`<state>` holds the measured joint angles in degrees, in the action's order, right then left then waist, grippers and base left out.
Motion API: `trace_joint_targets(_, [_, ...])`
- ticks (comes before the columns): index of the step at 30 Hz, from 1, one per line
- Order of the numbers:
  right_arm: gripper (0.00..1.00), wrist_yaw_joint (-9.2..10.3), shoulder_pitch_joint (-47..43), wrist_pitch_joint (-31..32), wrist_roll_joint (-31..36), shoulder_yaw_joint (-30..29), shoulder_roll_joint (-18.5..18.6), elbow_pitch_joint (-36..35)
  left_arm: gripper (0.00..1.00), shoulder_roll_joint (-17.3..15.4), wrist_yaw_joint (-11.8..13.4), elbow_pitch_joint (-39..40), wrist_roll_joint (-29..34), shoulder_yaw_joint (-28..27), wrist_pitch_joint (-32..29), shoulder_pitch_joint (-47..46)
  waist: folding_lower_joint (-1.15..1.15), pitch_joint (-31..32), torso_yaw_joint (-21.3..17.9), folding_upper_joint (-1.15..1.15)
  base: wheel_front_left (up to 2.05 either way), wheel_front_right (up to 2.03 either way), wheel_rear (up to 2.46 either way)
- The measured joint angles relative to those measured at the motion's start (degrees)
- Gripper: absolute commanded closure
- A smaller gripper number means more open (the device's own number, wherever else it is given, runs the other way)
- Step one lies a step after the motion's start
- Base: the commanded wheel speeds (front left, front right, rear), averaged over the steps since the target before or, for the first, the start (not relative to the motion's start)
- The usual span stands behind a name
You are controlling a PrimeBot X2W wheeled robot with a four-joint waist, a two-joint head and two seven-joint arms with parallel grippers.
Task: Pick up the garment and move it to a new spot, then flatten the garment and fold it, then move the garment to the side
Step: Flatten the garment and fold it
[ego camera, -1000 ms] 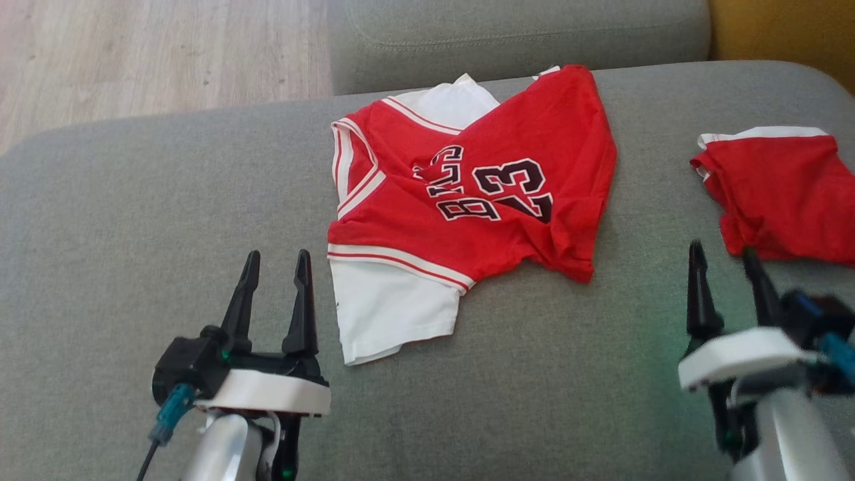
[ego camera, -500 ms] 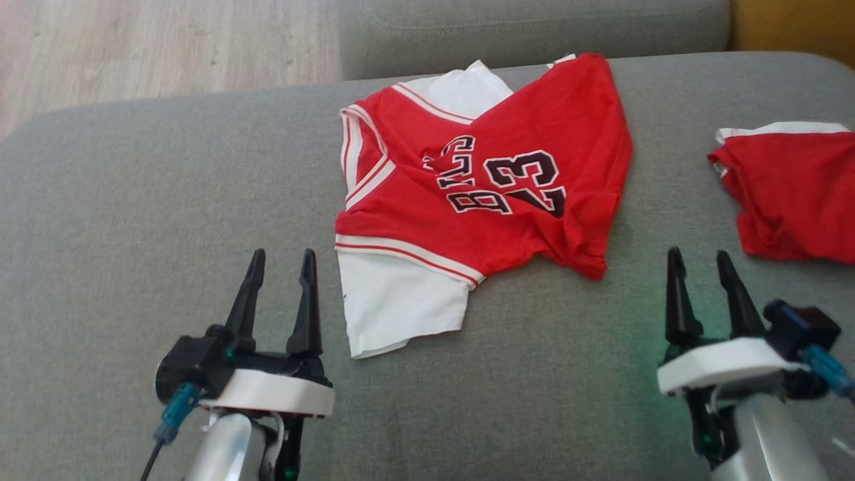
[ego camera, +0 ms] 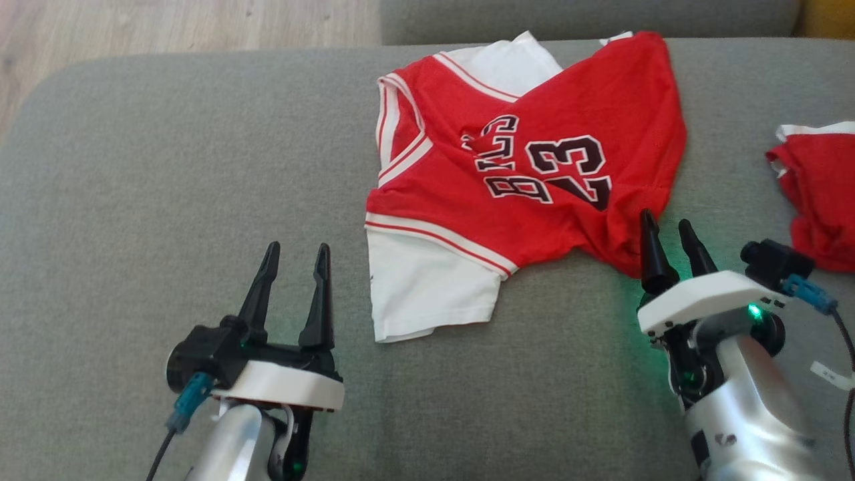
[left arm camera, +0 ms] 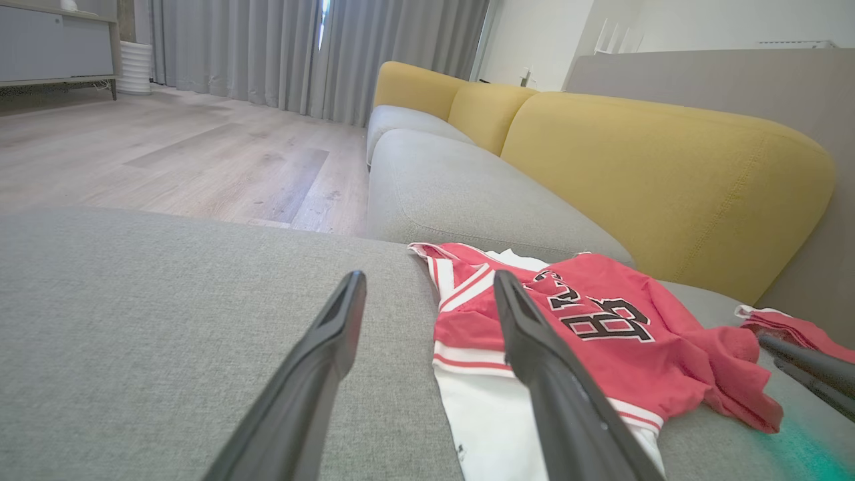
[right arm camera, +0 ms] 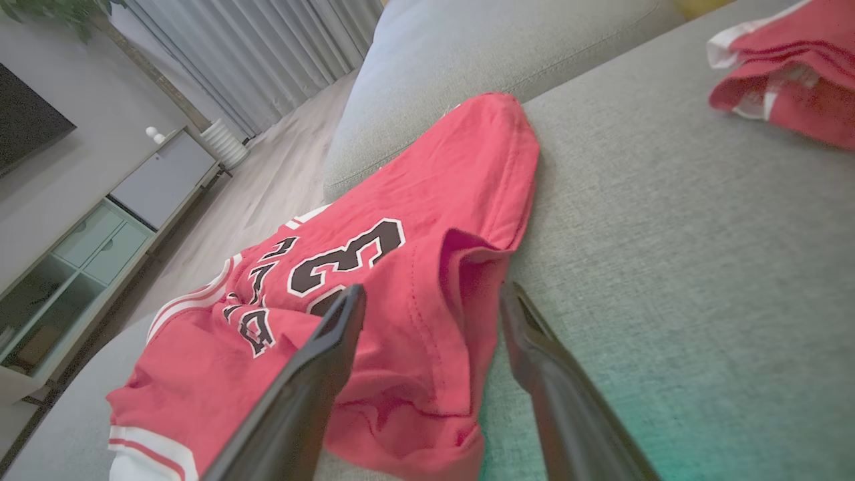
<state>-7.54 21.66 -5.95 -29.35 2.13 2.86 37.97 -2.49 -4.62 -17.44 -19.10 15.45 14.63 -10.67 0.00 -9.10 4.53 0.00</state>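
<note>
**Right jaws reach the jersey (ego camera: 534, 180) corner**

Over the last second the right jaws have swung away from the second red garment (ego camera: 821, 194). They now stand spread wide, with the jersey's crumpled red corner lying between their tips, not yet pinched. The left jaws, equally open, sit with the white hem just off their right side on the grey sofa cushion (ego camera: 167, 167). The pick-up looks about to start, and the jersey is not lifted yet.
</note>
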Motion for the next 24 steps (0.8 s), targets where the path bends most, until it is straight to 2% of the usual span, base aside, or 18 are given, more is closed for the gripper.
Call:
trace_joint_targets(10, [0.00, 0.00, 5.77, 0.31, -5.16, 2.42, 1.75, 7.28, 0.00, 0.00, 0.04, -0.29, 0.01, 0.96, 0.00, -1.23, 0.00, -2.02, 1.53, 0.00, 0.00, 0.00, 0.00])
trace_joint_targets(11, [0.07, 0.00, 6.14, 0.07, -5.56, 2.88, 1.82, 7.77, 0.00, 0.00, 0.04, -0.36, 0.01, 0.96, 0.00, -1.23, 0.00, -2.15, 1.60, 0.00, 0.00, 0.00, 0.00])
trace_joint_targets(12, [0.29, 0.00, 6.44, -0.15, -5.88, 3.36, 1.83, 8.14, 0.00, 0.00, 0.04, -0.37, 0.01, 0.96, 0.00, -1.23, 0.00, -2.29, 1.66, 0.00, 0.00, 0.00, 0.00])
trace_joint_targets(13, [0.61, 0.00, 6.70, -0.18, -6.19, 3.81, 1.92, 8.54, 0.00, 0.00, 0.04, -0.37, 0.01, 0.96, 0.00, -1.23, 0.00, -2.40, 1.69, 0.00, 0.00, 0.00, 0.00])
trace_joint_targets(14, [0.98, 0.00, 7.00, -0.19, -6.54, 4.39, 2.13, 8.96, 0.00, 0.00, 0.05, -0.38, 0.01, 0.96, 0.00, -1.24, 0.00, -2.49, 1.71, 0.00, 0.00, 0.00, 0.00])
trace_joint_targets(19, [1.00, 0.00, 7.93, -1.89, -7.21, 6.62, 4.08, 10.78, 0.00, 0.00, 0.08, -0.76, 0.01, 0.91, 0.00, -1.25, 0.00, -2.27, 1.38, 0.00, 0.00, 0.00, 0.00])
trace_joint_targets(24, [1.00, 0.00, 8.58, -3.12, -4.88, 6.60, 6.87, 12.51, 0.00, 0.00, 0.09, -0.87, 0.00, 0.70, 0.00, -1.24, 0.00, -1.40, 0.52, 0.00, 0.00, 0.00, 0.00])
